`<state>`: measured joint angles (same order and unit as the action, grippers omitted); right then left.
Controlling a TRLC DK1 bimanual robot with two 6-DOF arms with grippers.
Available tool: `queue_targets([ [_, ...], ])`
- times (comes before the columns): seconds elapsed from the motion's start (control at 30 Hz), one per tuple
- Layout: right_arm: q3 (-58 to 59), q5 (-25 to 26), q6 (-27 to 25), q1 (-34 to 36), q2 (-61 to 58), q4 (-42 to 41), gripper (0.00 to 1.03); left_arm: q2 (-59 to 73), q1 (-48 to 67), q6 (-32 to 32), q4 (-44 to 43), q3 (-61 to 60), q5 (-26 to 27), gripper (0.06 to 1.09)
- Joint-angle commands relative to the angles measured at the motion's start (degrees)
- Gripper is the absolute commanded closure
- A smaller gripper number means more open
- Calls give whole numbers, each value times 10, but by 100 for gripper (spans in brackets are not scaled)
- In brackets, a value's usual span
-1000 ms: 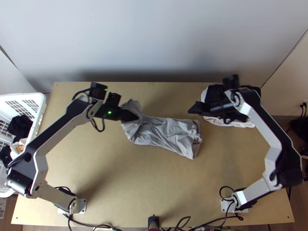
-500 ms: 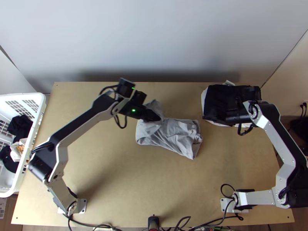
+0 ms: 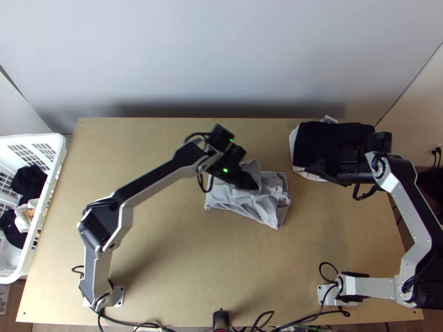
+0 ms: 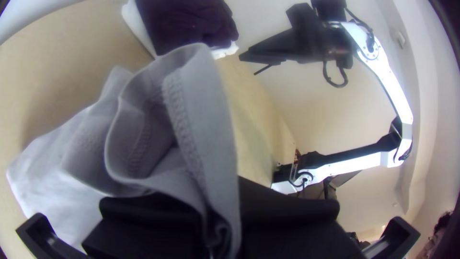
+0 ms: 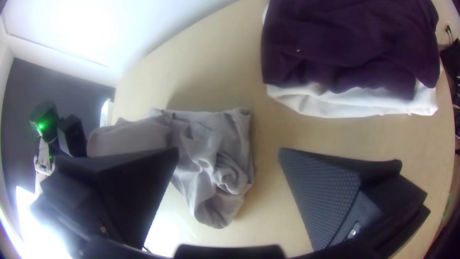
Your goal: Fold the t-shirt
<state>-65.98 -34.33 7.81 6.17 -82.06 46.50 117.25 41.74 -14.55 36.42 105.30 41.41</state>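
Top view: grey t-shirt (image 3: 242,206) lying bunched beneath left gripper (image 3: 253,185), long axis running crosswise, near edge slanting toward right arm's base; right gripper (image 3: 311,167) hovering beyond its right end. Left wrist view: jaws clamping stitched t-shirt edge. Right wrist view: jaws standing apart, t-shirt lying ahead.

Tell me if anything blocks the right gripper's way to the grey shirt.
Nothing visible stands between the right gripper and the grey shirt. The left gripper holds part of it; the dark cloth lies to one side.
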Motion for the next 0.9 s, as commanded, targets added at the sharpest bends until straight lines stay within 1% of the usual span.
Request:
queue_targets([
  [0.0, 16, 0, -5, 31, 10, -2, 6, 66, 45, 1, 13, 54, -3, 105],
  [0.13, 21, 0, -9, 38, 14, -2, 6, 107, 65, 1, 15, 88, -6, 105],
  [0.37, 23, -1, -5, 38, 20, -4, 6, 197, 87, 4, 20, 155, -28, 105],
  [0.4, 24, -1, -5, 38, 20, -4, 6, 207, 89, 2, 20, 163, -31, 102],
  [0.43, 24, -1, -5, 39, 21, -4, 6, 220, 91, 0, 20, 172, -34, 90],
  [0.47, 24, -1, -5, 40, 21, -4, 6, 232, 93, -1, 20, 184, -37, 72],
  [0.53, 24, -2, -6, 40, 21, -4, 6, 256, 95, -7, 30, 212, -37, 19],
  [0.57, 25, -2, -6, 40, 22, -4, 6, 263, 95, -9, 33, 224, -37, 10],
  [0.73, 27, -4, -6, 38, 25, -5, 5, 250, 94, -30, 9, 234, -40, 10],
  [0.87, 27, -5, -6, 36, 28, -5, 5, 229, 86, -77, -17, 243, -43, 10],
])
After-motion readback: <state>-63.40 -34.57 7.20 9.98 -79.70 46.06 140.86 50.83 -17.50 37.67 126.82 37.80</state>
